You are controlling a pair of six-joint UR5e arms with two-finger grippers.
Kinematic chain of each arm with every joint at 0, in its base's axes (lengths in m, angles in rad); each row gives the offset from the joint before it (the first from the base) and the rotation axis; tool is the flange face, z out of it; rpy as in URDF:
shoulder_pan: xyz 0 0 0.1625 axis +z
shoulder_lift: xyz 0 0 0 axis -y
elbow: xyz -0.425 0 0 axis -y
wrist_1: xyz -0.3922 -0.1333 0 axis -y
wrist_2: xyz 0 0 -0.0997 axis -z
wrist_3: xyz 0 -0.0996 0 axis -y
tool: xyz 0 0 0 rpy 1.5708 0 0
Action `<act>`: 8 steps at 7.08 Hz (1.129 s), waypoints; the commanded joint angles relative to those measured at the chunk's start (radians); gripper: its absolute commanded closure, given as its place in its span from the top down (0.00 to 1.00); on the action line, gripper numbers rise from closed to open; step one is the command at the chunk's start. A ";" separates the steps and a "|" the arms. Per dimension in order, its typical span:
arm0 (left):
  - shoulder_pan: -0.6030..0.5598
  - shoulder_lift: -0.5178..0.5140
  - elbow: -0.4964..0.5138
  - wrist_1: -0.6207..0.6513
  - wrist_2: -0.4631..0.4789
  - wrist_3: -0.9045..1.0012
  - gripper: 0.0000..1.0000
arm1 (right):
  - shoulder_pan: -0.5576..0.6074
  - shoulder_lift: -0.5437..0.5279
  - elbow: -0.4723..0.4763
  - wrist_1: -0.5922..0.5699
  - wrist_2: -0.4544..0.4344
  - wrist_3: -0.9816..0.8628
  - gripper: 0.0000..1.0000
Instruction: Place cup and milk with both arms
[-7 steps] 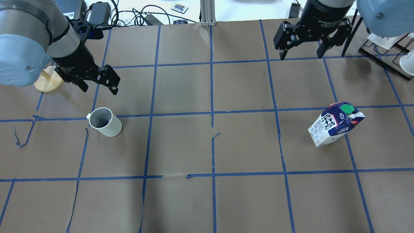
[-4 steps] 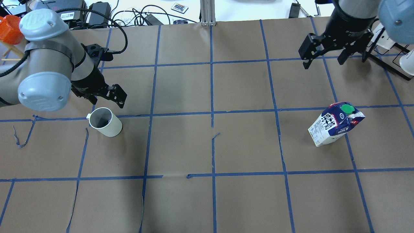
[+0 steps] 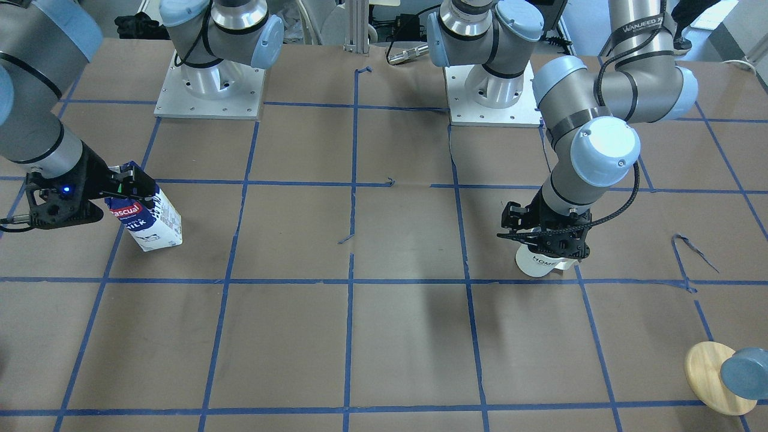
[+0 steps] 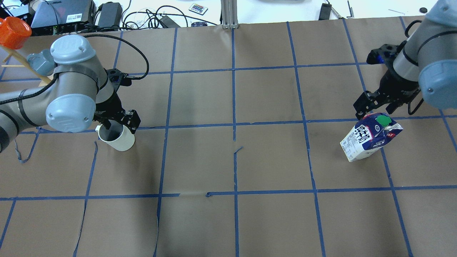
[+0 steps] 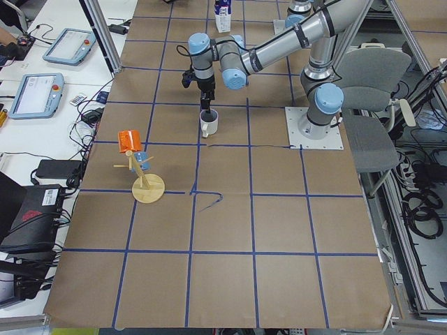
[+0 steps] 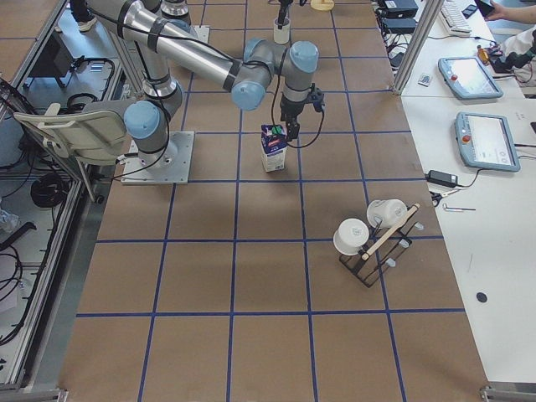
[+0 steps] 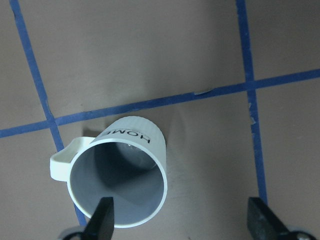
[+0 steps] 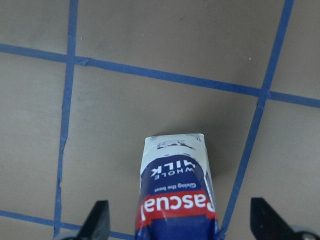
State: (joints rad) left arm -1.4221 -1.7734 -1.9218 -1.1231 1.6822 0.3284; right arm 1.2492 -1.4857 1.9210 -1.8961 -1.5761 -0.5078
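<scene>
Overhead exterior view: left gripper [image 4: 120, 124] is hovering unclenched, one finger [image 7: 102, 219] over the cup's opening; right gripper [image 4: 375, 107] is sitting spread wide, straddling the milk [image 4: 367, 141].

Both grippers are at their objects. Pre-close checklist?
1. Left gripper open: ok.
2. It straddles the wall of the HOME mug, one finger over the grey inside and the other outside, away from the handle: ok.
3. Finger depth below the mug's rim: cannot tell.
4. Right gripper open: ok.
5. Pascual milk carton between its fingers, roughly centred: ok.
6. Carton upright with its green cap on: ok.
</scene>
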 commanded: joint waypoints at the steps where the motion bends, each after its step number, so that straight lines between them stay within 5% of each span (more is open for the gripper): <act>1: 0.000 -0.021 0.000 0.011 -0.002 0.015 0.00 | -0.008 0.001 0.059 -0.058 -0.028 -0.017 1.00; 5: 0.000 -0.018 0.007 0.013 -0.001 0.057 0.00 | -0.008 -0.004 0.004 0.021 -0.030 -0.034 0.86; 6: -0.011 0.001 0.018 -0.006 0.001 0.049 0.00 | -0.008 -0.007 -0.005 0.075 -0.033 -0.034 0.70; 8: -0.053 0.032 0.024 -0.052 -0.043 -0.102 0.00 | -0.008 -0.004 -0.007 0.098 -0.032 -0.047 0.56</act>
State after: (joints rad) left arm -1.4486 -1.7598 -1.9011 -1.1561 1.6695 0.3231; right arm 1.2403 -1.4916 1.9155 -1.8128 -1.6077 -0.5502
